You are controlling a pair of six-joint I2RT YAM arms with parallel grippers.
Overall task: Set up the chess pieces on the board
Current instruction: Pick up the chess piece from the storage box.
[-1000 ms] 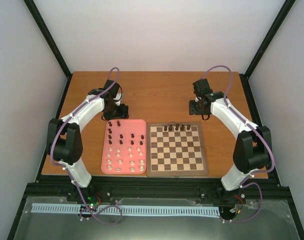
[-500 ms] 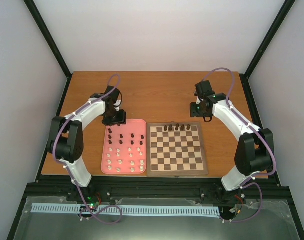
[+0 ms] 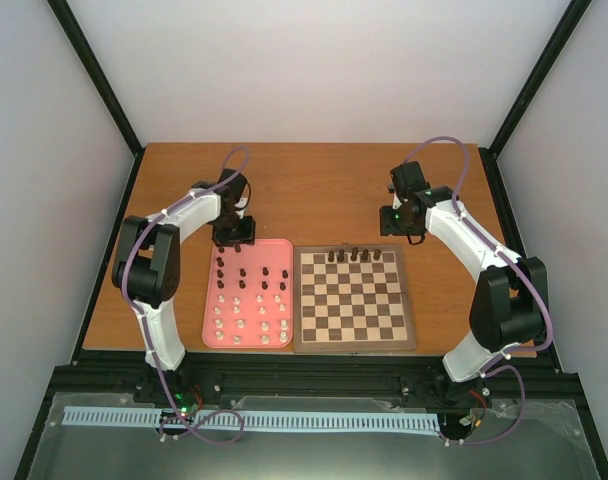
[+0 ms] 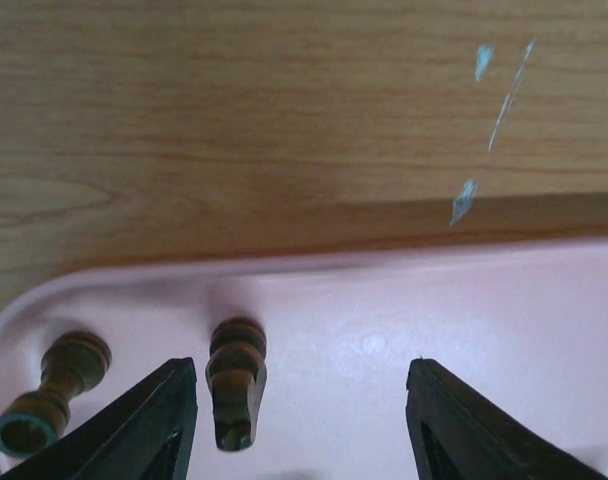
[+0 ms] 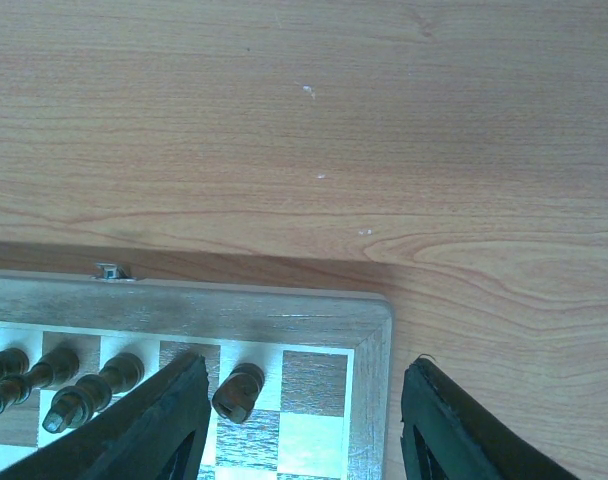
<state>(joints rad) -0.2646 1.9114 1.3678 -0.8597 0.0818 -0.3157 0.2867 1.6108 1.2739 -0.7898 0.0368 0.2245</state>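
Black fingers spread apart, the left tool point(image 4: 299, 378) hangs over the far left corner of the pink tray point(image 4: 504, 320). One dark brown piece point(image 4: 235, 378) stands between them, and a second dark piece point(image 4: 52, 400) just outside. The right tool point(image 5: 302, 375), likewise spread, hovers over the far right corner of the board point(image 5: 284, 318), where several dark pieces point(image 3: 354, 255) line the far row. Cream pieces point(image 3: 250, 325) stand on the tray, which lies beside the board on the wooden surface point(image 3: 314, 190).
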